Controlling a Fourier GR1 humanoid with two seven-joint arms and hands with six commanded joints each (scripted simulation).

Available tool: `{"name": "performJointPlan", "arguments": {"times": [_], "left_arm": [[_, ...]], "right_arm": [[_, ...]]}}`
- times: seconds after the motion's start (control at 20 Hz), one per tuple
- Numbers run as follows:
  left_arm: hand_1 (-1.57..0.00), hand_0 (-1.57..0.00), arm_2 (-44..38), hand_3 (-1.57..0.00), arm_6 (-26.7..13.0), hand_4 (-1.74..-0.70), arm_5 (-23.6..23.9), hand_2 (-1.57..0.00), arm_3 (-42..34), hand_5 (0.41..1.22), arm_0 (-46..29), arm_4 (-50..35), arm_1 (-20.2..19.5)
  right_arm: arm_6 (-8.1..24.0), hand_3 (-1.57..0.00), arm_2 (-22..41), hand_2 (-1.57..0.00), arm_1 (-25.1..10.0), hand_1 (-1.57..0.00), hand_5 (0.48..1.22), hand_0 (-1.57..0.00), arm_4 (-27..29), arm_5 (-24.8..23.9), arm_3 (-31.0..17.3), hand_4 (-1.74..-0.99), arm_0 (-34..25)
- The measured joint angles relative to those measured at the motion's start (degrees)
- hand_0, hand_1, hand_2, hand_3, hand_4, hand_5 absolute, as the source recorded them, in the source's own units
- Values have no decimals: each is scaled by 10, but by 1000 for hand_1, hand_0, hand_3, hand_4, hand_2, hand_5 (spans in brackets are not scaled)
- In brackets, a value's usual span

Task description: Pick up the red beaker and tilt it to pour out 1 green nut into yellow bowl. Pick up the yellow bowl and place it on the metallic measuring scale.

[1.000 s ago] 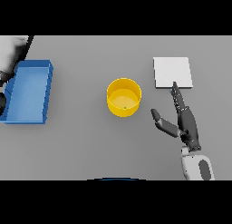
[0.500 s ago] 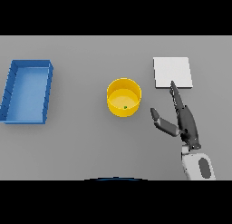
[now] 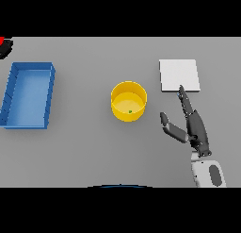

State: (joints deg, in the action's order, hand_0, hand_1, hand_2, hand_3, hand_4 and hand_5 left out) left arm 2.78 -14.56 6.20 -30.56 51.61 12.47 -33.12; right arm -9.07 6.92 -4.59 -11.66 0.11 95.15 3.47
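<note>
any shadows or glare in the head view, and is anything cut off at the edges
Head view: flat, even light, no glare on the grey table and no clear cast shadows; the yellow bowl and the green nut inside read clearly; at the upper left edge a red and dark shape is cropped, too little to identify; the right hand shows whole, fingers straight.

Counter (image 3: 84,152): plain grey, matte, smooth, filling the whole view edge to edge. Lighting even and soft, faint shadows only. No walls, floor or windows visible. Blue rectangular tray (image 3: 10,94) at left side, open-topped.
</note>
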Motion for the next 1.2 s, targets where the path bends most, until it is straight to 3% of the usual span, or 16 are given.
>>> {"name": "performJointPlan", "arguments": {"times": [0.1, 0.3, 0.4, 0.45, 0.55, 0.7, 0.9, 1.05, 1.2], "left_arm": [[-1571, -1571, 3, -1571, -30, -1741, 14, -1571, -77, 1151, -63, -18, 7], [-1571, -1571, 10, -1571, -95, -1741, 30, -1571, -198, 925, -145, -38, 11], [-1571, -1571, 10, -1525, -139, -1521, 24, -1526, -244, 818, -172, -45, 3], [-1344, -1469, 13, -1318, -143, -1369, 16, -1276, -267, 774, -187, -50, 1], [-860, -940, 19, -843, -132, -1126, -36, -817, -317, 705, -211, -77, -12], [-440, -481, 14, -431, -142, -915, -93, -418, -335, 651, -221, -116, -20], [-179, -196, 47, -176, -170, -813, -113, -170, -326, 627, -214, -84, -27], [-91, -100, 54, -90, -152, -783, -101, -87, -322, 631, -217, -64, -31], [-46, -51, 48, -45, -132, -779, -88, -44, -331, 635, -216, -66, -30]], "right_arm": [[-6, 1, 0, 1, -3, 1, 676, 1, -3, -1, -2, -1174, 2], [-3, 1, -1, 1, 0, 1, 671, 1, 5, 3, 0, -1157, -2], [9, 1, 1, 1, 0, 1, 670, 1, 4, 2, 10, -1155, -7], [5, 1, 1, 1, 0, 1, 670, 1, 4, 4, 7, -1153, 0], [15, 1, 2, 1, 2, 1, 670, 1, 3, 2, 8, -1149, -1], [-2, 1, 3, 1, 3, 1, 670, 1, 2, 2, 3, -1155, 4], [13, 1, 1, 1, -2, 1, 665, 1, -5, -4, 6, -1157, -5], [6, 1, 2, 1, -4, 1, 657, 1, -15, -9, 2, -1154, -1], [45, 1, 9, 1, -10, 1, 638, 1, -45, -21, 4, -1115, -12]]}}
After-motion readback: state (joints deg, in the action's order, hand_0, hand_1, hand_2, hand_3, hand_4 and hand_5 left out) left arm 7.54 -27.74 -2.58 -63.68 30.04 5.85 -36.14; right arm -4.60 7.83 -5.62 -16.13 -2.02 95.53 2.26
